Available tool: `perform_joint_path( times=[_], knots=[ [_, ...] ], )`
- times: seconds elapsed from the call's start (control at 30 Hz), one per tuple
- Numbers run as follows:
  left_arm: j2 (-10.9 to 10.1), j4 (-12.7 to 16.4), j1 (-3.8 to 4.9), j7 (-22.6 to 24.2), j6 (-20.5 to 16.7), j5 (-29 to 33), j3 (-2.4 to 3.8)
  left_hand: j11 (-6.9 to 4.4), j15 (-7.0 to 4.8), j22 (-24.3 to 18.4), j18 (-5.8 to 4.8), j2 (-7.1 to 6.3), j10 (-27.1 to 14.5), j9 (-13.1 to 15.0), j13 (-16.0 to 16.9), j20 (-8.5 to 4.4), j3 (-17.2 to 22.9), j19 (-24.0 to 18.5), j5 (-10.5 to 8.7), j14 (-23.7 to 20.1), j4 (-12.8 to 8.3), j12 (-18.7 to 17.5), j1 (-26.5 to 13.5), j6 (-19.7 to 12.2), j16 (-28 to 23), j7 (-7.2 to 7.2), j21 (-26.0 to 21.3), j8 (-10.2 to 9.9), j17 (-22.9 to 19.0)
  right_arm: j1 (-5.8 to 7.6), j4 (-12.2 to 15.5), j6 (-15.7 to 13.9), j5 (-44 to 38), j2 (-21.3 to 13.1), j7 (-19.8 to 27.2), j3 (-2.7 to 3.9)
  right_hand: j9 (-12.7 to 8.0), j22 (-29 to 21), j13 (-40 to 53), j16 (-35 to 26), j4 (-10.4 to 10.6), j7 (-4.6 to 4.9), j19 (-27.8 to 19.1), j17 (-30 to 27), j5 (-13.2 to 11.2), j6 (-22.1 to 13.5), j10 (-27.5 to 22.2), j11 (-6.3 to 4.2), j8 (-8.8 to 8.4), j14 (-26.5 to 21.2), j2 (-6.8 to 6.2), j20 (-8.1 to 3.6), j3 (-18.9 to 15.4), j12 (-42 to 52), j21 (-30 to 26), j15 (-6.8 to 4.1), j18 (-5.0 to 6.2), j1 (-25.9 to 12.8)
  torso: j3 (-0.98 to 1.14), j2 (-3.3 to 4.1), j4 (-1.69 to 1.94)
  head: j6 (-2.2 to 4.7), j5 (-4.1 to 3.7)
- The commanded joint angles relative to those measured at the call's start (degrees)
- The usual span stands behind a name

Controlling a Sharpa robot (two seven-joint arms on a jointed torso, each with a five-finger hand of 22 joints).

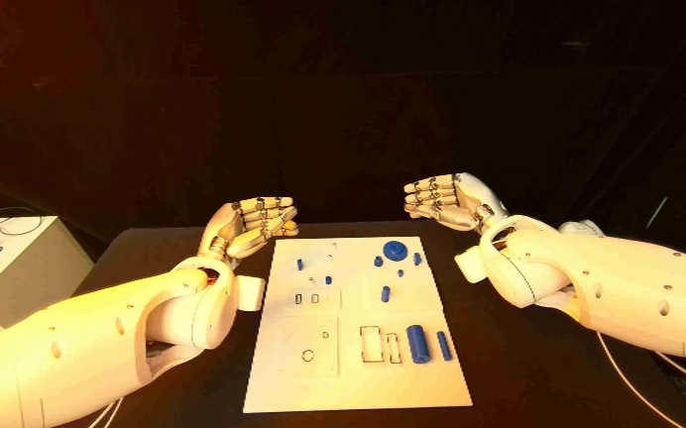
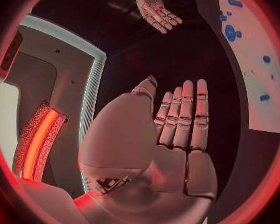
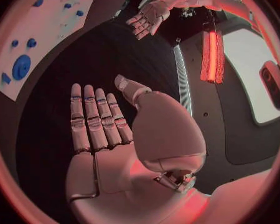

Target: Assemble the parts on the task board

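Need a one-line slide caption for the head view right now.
Both open hands, left hand and right hand, hover near the task board's far corners, blue parts untouched.

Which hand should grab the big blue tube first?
Probably the right hand. Both hands are open and hold nothing, but the big blue tube lies on the right side of the task board, farther from the left hand.

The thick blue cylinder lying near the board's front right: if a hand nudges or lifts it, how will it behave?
The thick blue cylinder lies on its side on the smooth white board, so a sideways nudge would probably roll it, perhaps into the thinner blue rod beside it. It looks like a small rigid part, likely light. Its round, smooth-looking surface may slip in a loose pinch.
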Motion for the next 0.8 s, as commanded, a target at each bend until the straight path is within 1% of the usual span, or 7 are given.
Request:
perform_joint_path(
  times=[0.03,0.27,0.43,0.5,0.63,0.73,0.8],
  knots=[
    [-0.68,0.59,0.82,-2.41,5.8,-3.11,0.04,-0.87,-1.22,1.92,0.64,-0.58,2.51,0.67,0.18,-1.36,1.01,2.47,-0.29,2.46,0.23,-0.09,0.43,1.12,5.66,-0.04,3.51,0.8,3.96,0.79,-1.44,4.4,-15.48,0.51,-4.16,0.06,0.13,0.72,0.04,1.01,0.0,0.67,4.57,0.87,-0.23,1.8,2.41,-0.78,0.43,3.18,-0.84,-1.55,0.81,-0.62,2.18,-1.22,0.4,0.33,0.13,1.16,0.24,-0.02,-0.17],
    [-2.89,2.32,3.01,-5.46,10.18,-4.61,0.04,-1.77,-2.73,8.47,0.55,-2.23,5.27,2.38,0.16,-3.26,4.18,3.09,-0.24,3.5,0.16,-0.87,0.39,1.87,18.88,-0.88,13.7,1.82,13.13,3.06,-5.11,8.5,-31.86,2.4,-10.78,0.15,0.81,4.25,0.21,4.89,0.15,-1.2,13.04,5.17,-0.59,5.72,8.12,-3.17,1.08,13.52,-2.33,-5.69,0.83,-0.99,9.27,-4.79,0.18,0.8,0.52,3.2,0.73,0.23,-0.7],
    [-4.84,4.14,4.2,-7.54,12.58,-5.99,0.09,-2.26,-3.08,15.33,0.5,-3.71,5.99,3.86,0.63,-3.99,6.89,2.31,-0.32,2.68,0.15,-1.02,-0.6,1.49,25.47,-1.05,23.99,2.27,17.7,4.62,-6.97,10.88,-44.44,3.91,-16.45,0.2,2.33,13.28,0.69,14.44,-0.22,-3.35,19.07,15.12,1.25,9.31,14.42,-5.96,1.56,25.64,-4.21,-9.82,2.57,-1.12,23.07,-9.0,0.06,0.8,0.69,4.73,1.11,0.63,-1.43],
    [-5.39,4.7,4.53,-8.1,13.22,-6.23,0.14,-2.19,-3.17,17.63,0.59,-4.02,5.81,4.3,0.8,-4.03,7.76,2.37,-0.32,2.26,0.12,-1.1,-0.87,1.3,26.53,-1.08,27.58,2.38,18.56,5.13,-7.24,12.3,-48.96,4.38,-18.74,0.23,2.89,16.95,0.81,18.79,0.03,-3.66,20.1,19.38,1.17,9.75,15.06,-6.5,1.43,28.24,-4.8,-10.31,4.21,-1.11,27.51,-9.54,0.02,0.26,0.77,5.37,1.43,0.91,-1.67],
    [-6.27,5.78,4.99,-8.76,13.89,-6.53,0.2,-2.19,-3.16,19.33,0.63,-4.31,5.73,4.71,0.98,-4.02,8.48,1.63,-0.33,2.03,0.1,-1.1,-1.18,1.18,27.14,-1.07,30.1,2.52,19.07,5.9,-7.36,14.96,-55.7,5.19,-22.23,0.25,4.52,42.02,1.07,29.17,0.91,-4.1,26.03,28.49,0.79,9.54,14.73,-6.68,1.04,28.96,-6.72,-10.75,7.46,-1.15,47.91,-9.45,-3.03,-1.22,0.94,6.3,1.78,1.1,-1.75],
    [-6.76,6.64,5.23,-8.96,14.08,-6.6,0.23,-2.16,-3.14,19.63,0.63,-4.42,5.61,4.79,0.99,-4.0,8.56,1.48,-0.34,1.94,0.12,-1.16,-1.31,1.12,27.17,-1.07,30.54,2.52,19.12,6.26,-7.25,16.86,-59.53,5.74,-24.16,0.26,5.76,53.04,1.11,40.43,1.61,-4.19,28.63,38.73,0.4,9.06,13.91,-6.57,1.01,29.2,-7.6,-10.56,8.51,-1.14,56.34,-9.41,-4.58,-1.8,1.01,6.96,2.05,1.21,-1.86],
    [-6.98,7.12,5.34,-9.0,14.09,-6.59,0.25,-2.12,-3.1,19.85,0.63,-4.5,5.43,4.85,1.0,-3.96,8.62,1.25,-0.37,1.78,0.18,-1.24,-1.51,1.01,27.1,-1.07,30.86,2.51,19.12,6.4,-7.26,17.8,-61.45,6.14,-25.06,0.26,6.24,56.87,0.88,44.6,1.91,-4.2,29.64,42.53,0.25,8.83,12.69,-6.42,1.01,29.57,-7.91,-10.42,8.68,-1.24,59.17,-9.25,-5.15,-2.03,1.07,7.29,2.22,1.2,-1.86]
  ],
)
